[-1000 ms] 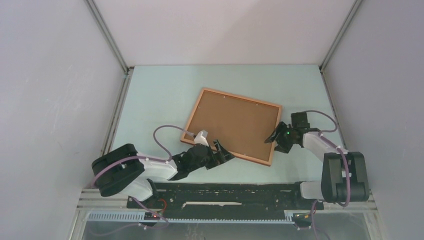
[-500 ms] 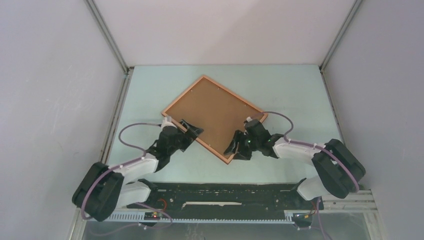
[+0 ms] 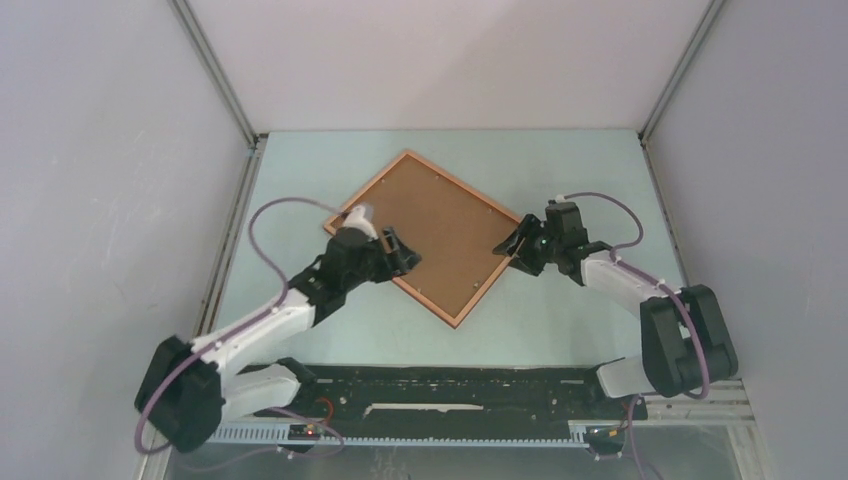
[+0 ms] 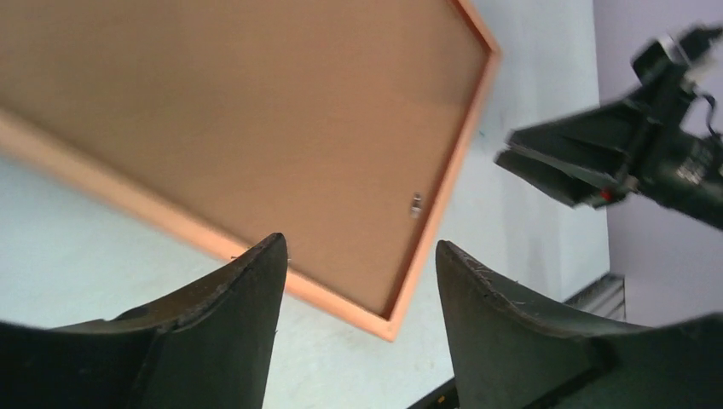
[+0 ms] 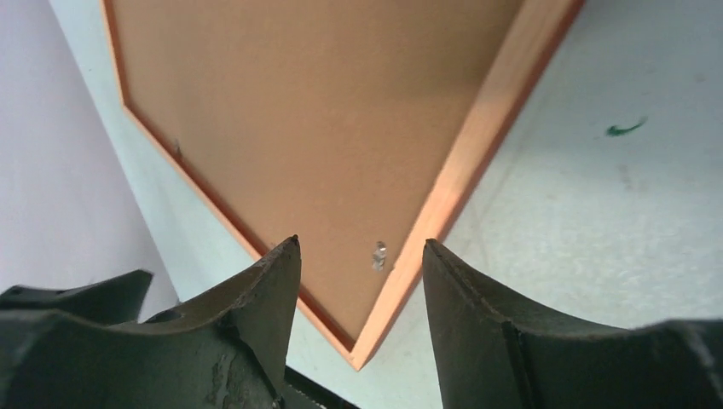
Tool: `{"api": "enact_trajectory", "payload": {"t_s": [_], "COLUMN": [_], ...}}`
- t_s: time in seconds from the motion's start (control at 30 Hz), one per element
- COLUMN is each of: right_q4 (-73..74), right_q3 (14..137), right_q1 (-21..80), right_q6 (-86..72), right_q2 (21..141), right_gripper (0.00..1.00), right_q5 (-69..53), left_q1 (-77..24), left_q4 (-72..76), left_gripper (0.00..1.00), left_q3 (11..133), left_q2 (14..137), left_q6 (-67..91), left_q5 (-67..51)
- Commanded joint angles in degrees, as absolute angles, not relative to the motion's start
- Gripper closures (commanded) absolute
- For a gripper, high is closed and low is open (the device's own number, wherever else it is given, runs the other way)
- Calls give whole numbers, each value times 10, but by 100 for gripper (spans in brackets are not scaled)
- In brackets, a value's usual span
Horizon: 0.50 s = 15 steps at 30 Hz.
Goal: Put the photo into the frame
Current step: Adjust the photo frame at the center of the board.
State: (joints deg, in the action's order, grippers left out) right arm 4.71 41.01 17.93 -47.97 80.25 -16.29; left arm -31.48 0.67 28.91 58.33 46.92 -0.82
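Top external view: the frame (image 3: 484, 275) lies flat on the table (image 3: 560, 330), back side up and turned so its corners point like a diamond. A brown board (image 4: 256, 111) fills its opening. The photo appears in no view; whether it sits under the board cannot be told.

Left gripper (image 3: 398, 252) hangs over the frame's near-left edge. Its wrist view shows the fingers (image 4: 222, 315) apart, the rim visible in the gap below them, nothing clamped. Right gripper (image 3: 512, 244) stands at the frame's right corner. Its fingers (image 5: 256, 315) are likewise spread, the near corner showing between them with clear space on both sides; no grip is made.

Small metal clips (image 5: 378, 253) sit along the inner rim, apparently retaining the board.

Handling assessment: the frame looks light and stiff, of thin wood, and is likely to slide or spin on the smooth table if pushed at one side only. Lying flat, it offers little to pinch from above. The best hold appears to be the rim at a corner or mid-edge, with the other arm steadying the opposite side. The board seems thin and may flex. The clips are small and call for fine fingertip work.
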Motion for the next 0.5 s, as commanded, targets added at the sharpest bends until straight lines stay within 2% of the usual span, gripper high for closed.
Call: {"api": "enact_trajectory", "payload": {"t_s": [0.0,0.23,0.37,0.47], "right_q4": [63,-28,-37,-21], "right_q3": [414,399,397,397], "right_q1": [151,153,157,156], "right_q6": [-451,-490,-491,-481], "right_q2": [822,894,910,915], "right_gripper": [39,46,46,49], "right_q5": [-188,-224,-229,-232], "left_q1": [-393,-469,-483,-484], "left_q4": [-35,-66,-103,-102], "left_gripper": [33,64,77,82], "left_q3": [430,606,684,690], "left_q2": [710,933,1014,1037], "left_q6": [381,338,313,317], "left_q5": [-26,-60,-65,-63]}}
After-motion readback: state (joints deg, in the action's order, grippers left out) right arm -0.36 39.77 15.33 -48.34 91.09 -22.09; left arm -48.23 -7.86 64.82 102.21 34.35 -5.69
